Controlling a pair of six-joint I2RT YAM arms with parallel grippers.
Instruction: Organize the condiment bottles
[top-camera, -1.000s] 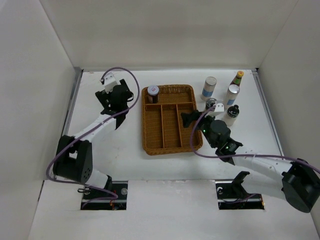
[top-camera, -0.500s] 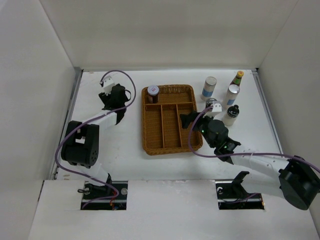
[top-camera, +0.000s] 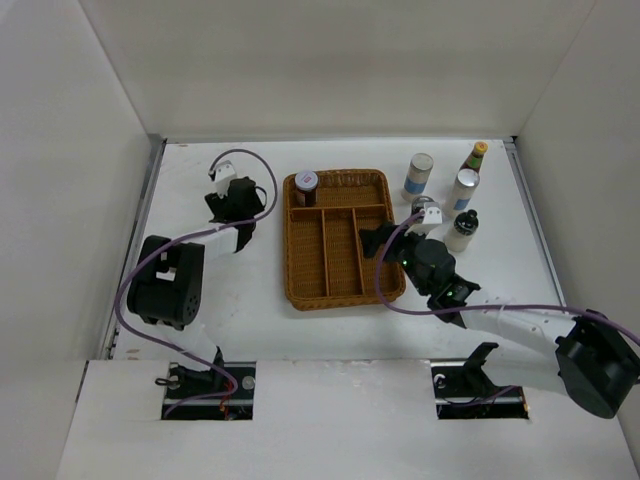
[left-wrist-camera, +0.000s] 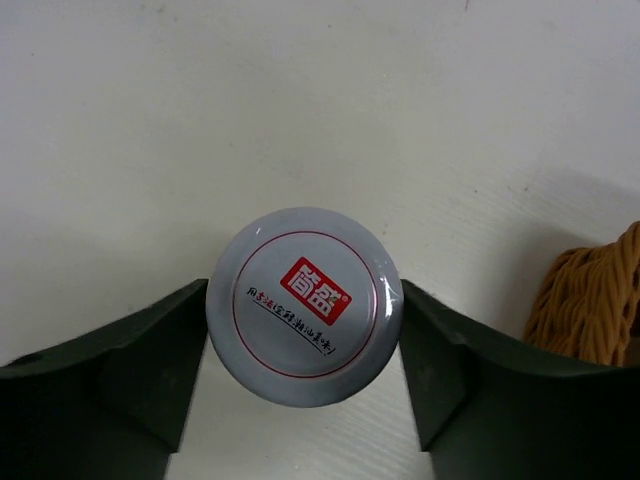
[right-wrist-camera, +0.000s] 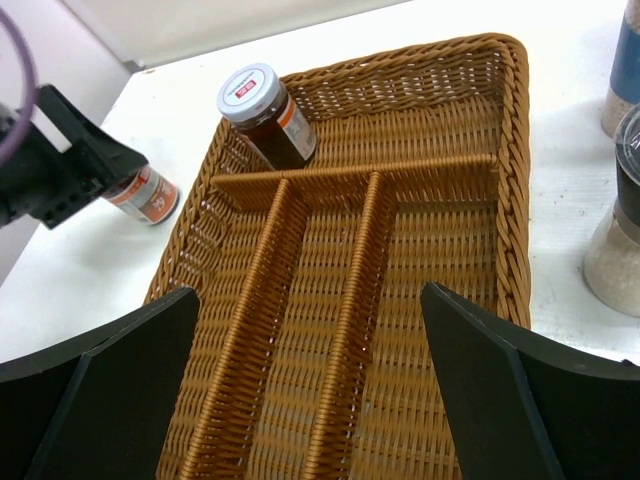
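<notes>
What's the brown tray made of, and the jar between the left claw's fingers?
The tray looks like woven wicker or rattan, matte tan; the weave shows on rim and dividers. The jar's lid is glossy white with red print and highlights, painted metal or plastic, can't tell which.

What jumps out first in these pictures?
A brown wicker tray sits mid-table with a single dark jar at the left end of its back compartment. Left of it, a white-lidded jar sits between the fingers of the left gripper. The other bottles cluster right of the tray, near the open right gripper.
</notes>
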